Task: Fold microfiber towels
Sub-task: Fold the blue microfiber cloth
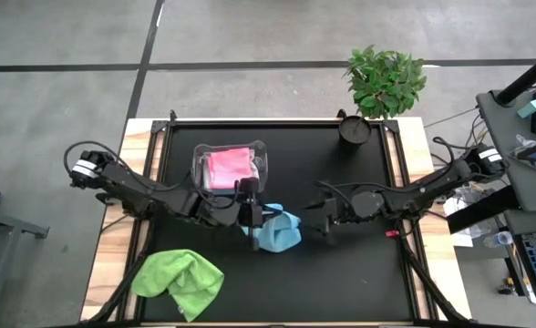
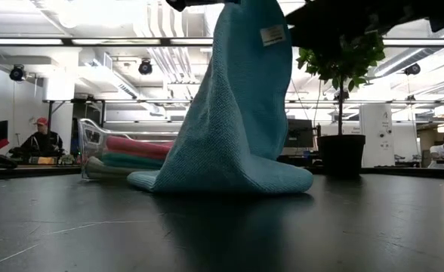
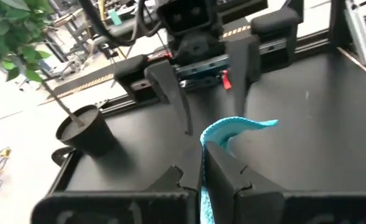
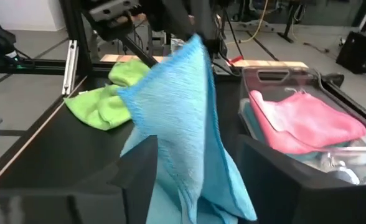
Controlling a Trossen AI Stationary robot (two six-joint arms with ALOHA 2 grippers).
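Pinching a light blue towel (image 1: 277, 232) at its top corner with the left gripper (image 1: 250, 210), fingers pressed together on the cloth near the middle of the black table (image 1: 359, 282). Hanging down from that grip in a tall cone (a white label (image 2: 272, 35) showing near the top in the low view), with the lower part of the cloth pooling on the tabletop directly under the fingers. Showing, in the left wrist view, a blue edge (image 3: 233, 129) curling up just past the clamped fingers (image 3: 223, 174).

Facing it from the other side, the right gripper (image 1: 324, 219), fingers spread and clear of the cloth, just beside the hanging towel; in the right wrist view, standing apart on either side of the blue fold (image 4: 183, 118), with nothing between the pads touching.

Sitting just behind the left gripper, a clear plastic tub (image 1: 261, 157) holding a folded pink towel (image 1: 229, 168), with other folded cloths layered beneath it (colours hard to sort out). Lying crumpled near the table's front-left corner, well apart from both grippers, a lime green towel (image 1: 179, 281). Standing at the far edge beyond the right gripper, a potted plant (image 1: 382, 87) in a dark pot. Sitting far off in the room behind the table, a person (image 2: 42, 140).
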